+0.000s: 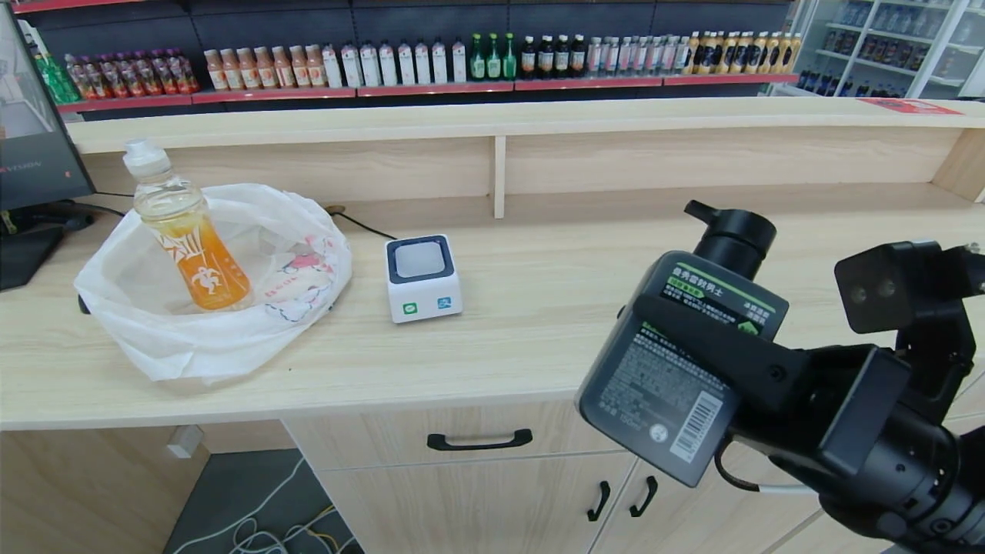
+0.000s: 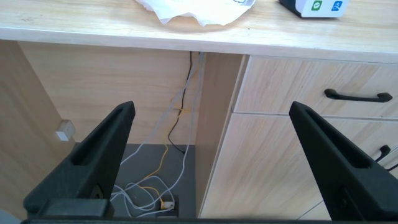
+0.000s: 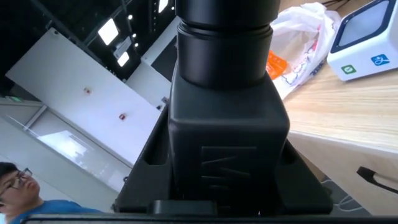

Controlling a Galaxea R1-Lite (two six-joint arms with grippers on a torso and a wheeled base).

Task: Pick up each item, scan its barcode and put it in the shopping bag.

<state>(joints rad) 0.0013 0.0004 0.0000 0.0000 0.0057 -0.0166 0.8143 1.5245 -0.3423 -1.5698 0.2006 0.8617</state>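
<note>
Black pump bottle clamped by right gripper; left gripper spread wide. Stood at scanning step; likely needed barcode carried over scanner.

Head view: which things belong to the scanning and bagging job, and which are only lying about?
For the job: black pump bottle in the right gripper; white scanner on the counter; shopping bag; orange drink bottle standing in the bag.
Lying about: monitor at the counter's left end; bottles on the back shelves; cables under the counter.
</note>
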